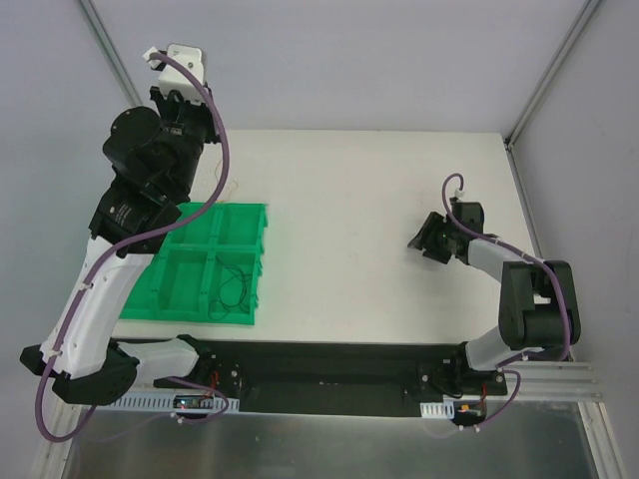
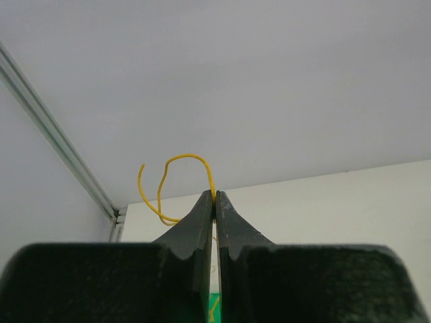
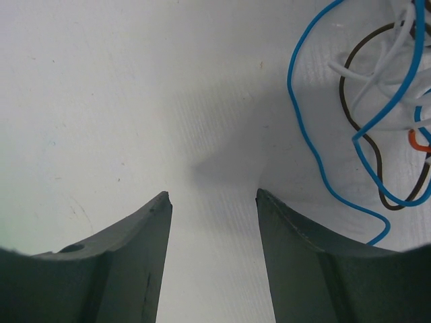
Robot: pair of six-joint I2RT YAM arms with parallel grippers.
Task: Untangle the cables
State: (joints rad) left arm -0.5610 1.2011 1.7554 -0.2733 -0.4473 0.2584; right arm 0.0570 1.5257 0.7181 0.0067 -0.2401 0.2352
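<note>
Left wrist shows our left pincer [image 2: 215, 196] clamped on one yellow cable [image 2: 183, 157], held up alone. Our right pincer [image 3: 212, 198] stands apart beside the blue, white and dark wad [image 3: 377, 101], which we judge is mostly left to untangle.

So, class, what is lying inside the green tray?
A thin dark cable loops in the near right compartment of the green tray. The left arm covers only the tray's far left corner, so the left compartments are mostly in view and look empty.

Matt white table [image 1: 359, 190]; tray [image 1: 180, 284] moulded in smooth green plastic; cables [image 3: 291, 81] sheathed in smooth coloured plastic; right gripper [image 3: 212, 193] finished in matt dark plastic.
</note>
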